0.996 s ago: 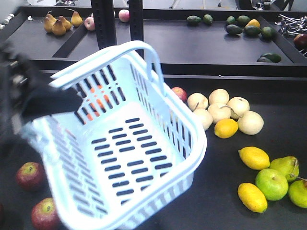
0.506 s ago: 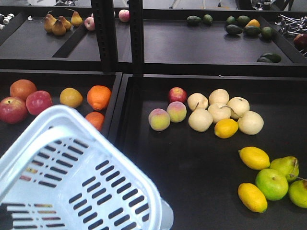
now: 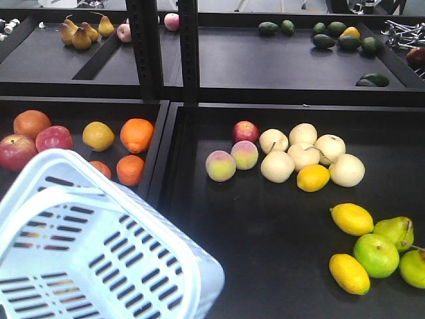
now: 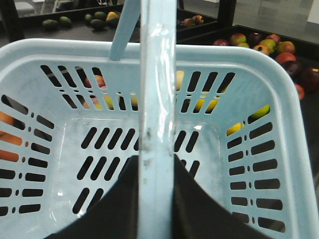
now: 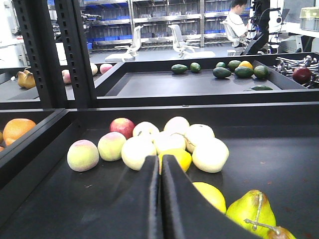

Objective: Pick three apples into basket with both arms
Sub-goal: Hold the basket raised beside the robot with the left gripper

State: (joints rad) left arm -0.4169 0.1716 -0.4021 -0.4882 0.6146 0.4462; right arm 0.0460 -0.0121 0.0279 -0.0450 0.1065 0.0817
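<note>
The pale blue basket hangs tilted at the lower left of the front view and covers the tray corner there. In the left wrist view my left gripper is shut on its swing handle, above the empty basket floor. The dark maroon apples are hidden behind the basket; only reddish patches show through its slots. My right gripper is shut and empty, low over the right tray, pointing at a lemon and pale round fruit. Neither arm shows in the front view.
The left tray holds two pinkish-red apples and oranges. A black divider splits the trays. The right tray holds peaches, pale fruit, lemons and green apples. Shelf posts stand behind.
The basket has swung from the middle down to the lower left and turned, so its handle now crosses it. The left arm has left the front view, and the two maroon apples are now covered.
</note>
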